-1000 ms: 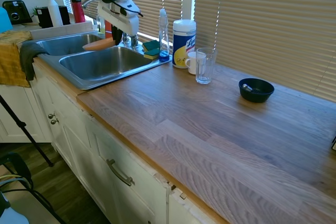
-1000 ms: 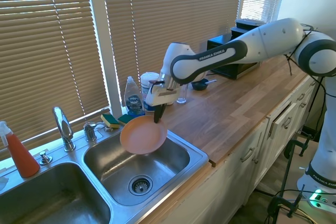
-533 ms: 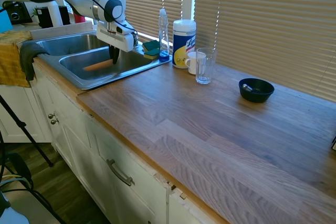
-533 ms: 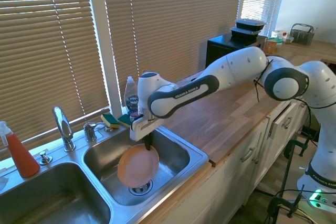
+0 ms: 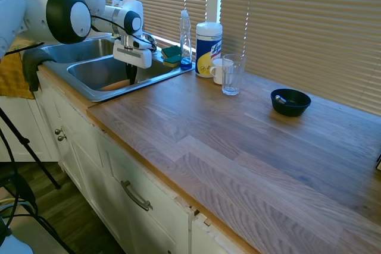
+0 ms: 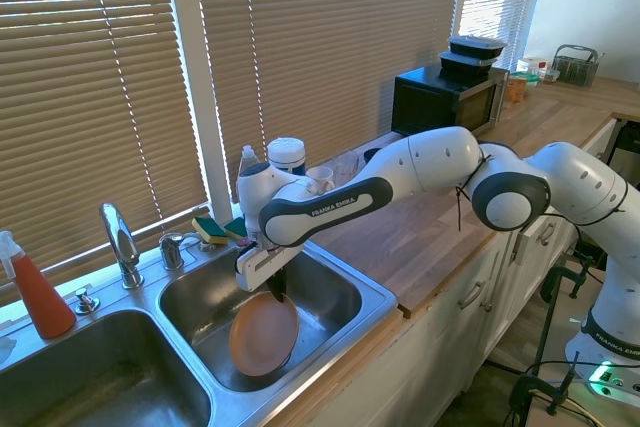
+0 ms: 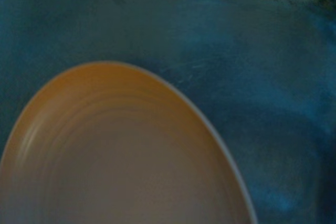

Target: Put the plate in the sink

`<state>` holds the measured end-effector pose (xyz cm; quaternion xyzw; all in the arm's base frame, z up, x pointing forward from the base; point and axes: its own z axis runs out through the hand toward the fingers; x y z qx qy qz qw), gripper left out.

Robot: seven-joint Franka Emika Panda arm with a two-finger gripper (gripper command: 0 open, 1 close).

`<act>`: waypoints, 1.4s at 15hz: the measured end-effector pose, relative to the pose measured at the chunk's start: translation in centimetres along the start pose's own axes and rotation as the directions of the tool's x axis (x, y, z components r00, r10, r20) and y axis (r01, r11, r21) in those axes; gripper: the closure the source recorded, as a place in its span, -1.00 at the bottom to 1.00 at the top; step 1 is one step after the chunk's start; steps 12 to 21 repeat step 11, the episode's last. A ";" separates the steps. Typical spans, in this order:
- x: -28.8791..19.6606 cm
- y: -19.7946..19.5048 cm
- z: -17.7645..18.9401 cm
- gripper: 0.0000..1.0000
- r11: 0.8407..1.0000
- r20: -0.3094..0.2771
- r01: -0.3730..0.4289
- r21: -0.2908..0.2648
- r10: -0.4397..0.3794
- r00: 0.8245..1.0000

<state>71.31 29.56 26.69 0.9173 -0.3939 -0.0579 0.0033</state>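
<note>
The salmon-orange plate [image 6: 263, 334] hangs tilted, low inside the basin of the steel sink [image 6: 372, 298] nearer the worktop. My gripper [image 6: 277, 288] reaches down into that basin and is shut on the plate's upper rim. From the first exterior view only a thin orange sliver of the plate [image 5: 116, 85] shows over the sink's front rim [image 5: 89, 93], below the gripper [image 5: 131, 77]. In the wrist view the plate [image 7: 121, 166] fills the lower left against the blurred basin floor. Whether the plate touches the floor is hidden.
A curved faucet [image 6: 120, 243] and green sponges [image 6: 212, 230] stand behind the basins, a red spray bottle [image 6: 36, 293] at the far side. A dish-soap bottle stands on the sink's steel rim, and on the wooden worktop are a wipes canister [image 5: 208, 49], a glass [image 5: 232, 74] and a dark blue bowl [image 5: 290, 102].
The gripper has carried the plate from above the basin's back edge down into the basin, toward its front wall, and the arm has leaned further over the sink.
</note>
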 end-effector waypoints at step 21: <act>-1.0 -0.9 -4.6 -1.00 0.997 -0.027 -0.026 0.074 0.028 0.999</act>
